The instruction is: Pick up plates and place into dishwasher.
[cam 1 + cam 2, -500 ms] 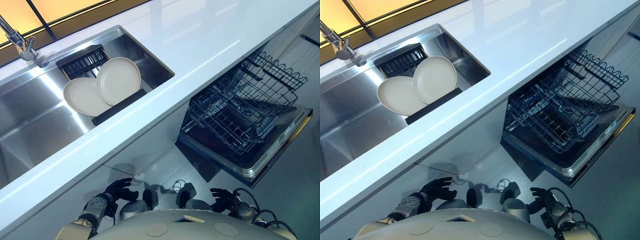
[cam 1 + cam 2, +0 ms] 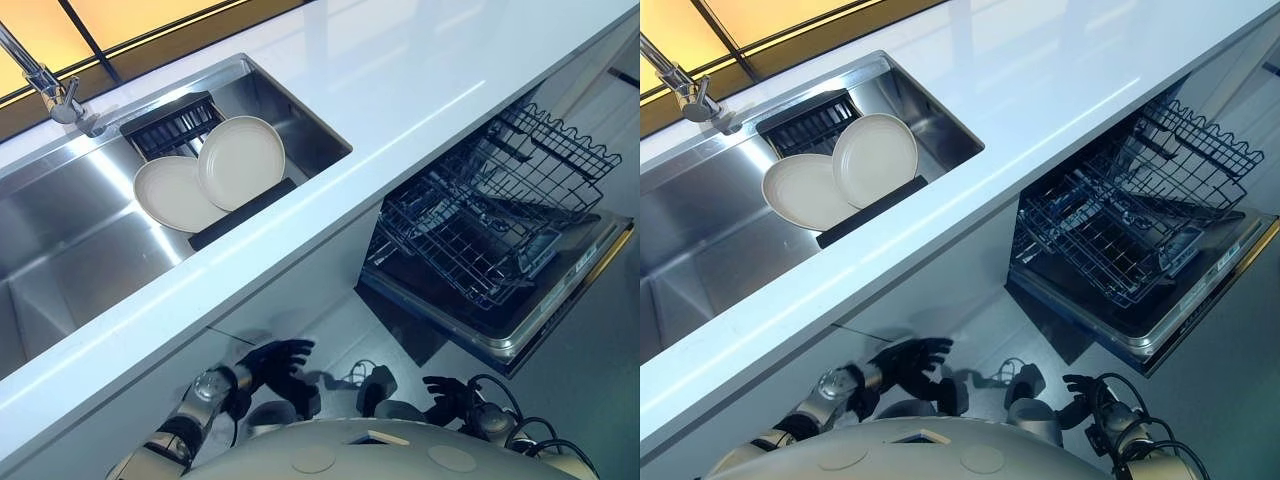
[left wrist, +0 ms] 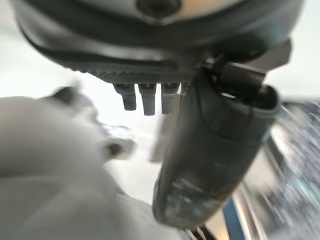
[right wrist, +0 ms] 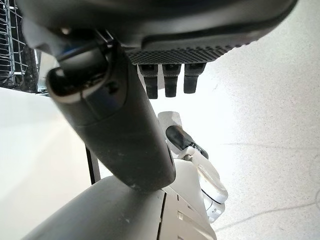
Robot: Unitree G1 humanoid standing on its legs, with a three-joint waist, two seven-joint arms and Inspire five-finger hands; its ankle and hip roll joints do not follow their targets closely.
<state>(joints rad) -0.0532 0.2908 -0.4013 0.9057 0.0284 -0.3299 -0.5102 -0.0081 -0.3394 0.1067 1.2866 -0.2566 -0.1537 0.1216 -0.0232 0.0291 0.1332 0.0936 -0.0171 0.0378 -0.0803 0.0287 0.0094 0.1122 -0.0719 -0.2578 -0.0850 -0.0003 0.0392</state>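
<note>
Two cream plates lean in a black rack (image 2: 165, 122) inside the steel sink (image 2: 60, 250): the left plate (image 2: 170, 195) lies partly behind the right plate (image 2: 243, 162). The dishwasher (image 2: 500, 300) stands open at the right with its wire rack (image 2: 480, 215) pulled out over the lowered door. My left hand (image 2: 272, 362) hangs low below the counter edge, fingers relaxed and holding nothing; its thumb (image 3: 210, 160) and fingers (image 3: 145, 97) show straight in the left wrist view. My right hand (image 2: 447, 391) rests low at the lower right, open and holding nothing, with thumb (image 4: 120, 135) extended.
A white countertop (image 2: 400, 90) runs diagonally between sink and dishwasher. A chrome faucet (image 2: 45, 85) rises at the sink's far left corner. Grey floor (image 2: 590, 400) lies beyond the dishwasher door.
My left hand has lifted and moved to the right below the counter. The camera view has shifted slightly. The right hand and plates have stayed put.
</note>
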